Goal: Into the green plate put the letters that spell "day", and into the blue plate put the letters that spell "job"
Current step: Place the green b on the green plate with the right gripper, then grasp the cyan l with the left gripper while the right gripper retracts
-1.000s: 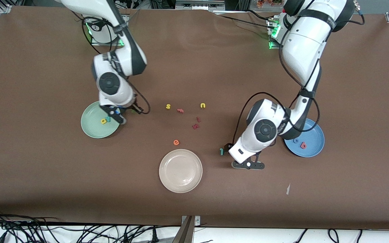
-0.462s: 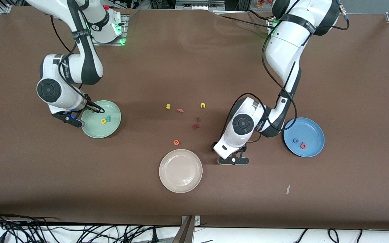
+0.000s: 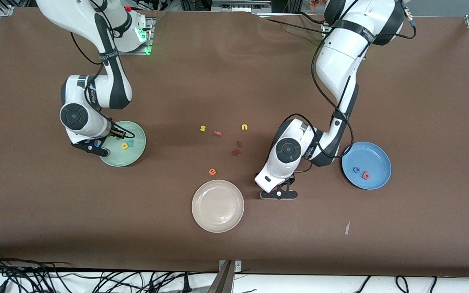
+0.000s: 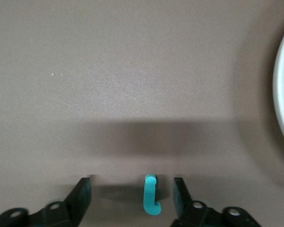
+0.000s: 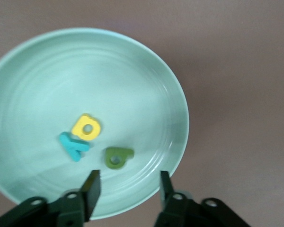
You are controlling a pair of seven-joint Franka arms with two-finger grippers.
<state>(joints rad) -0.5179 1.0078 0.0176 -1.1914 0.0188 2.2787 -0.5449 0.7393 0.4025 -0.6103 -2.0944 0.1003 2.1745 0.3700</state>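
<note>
Wrist views reveal what the front view hides: the teal j lies flat on the table between the left gripper's parted fingers, its long axis running along them. The d, a and y lie in the green plate under the right gripper, fingers apart. The o and b sit in the blue plate.

High front overview, both wrist views close, looking straight down

The "j" lies on the table near the cream plate, toward the blue plate.
</note>
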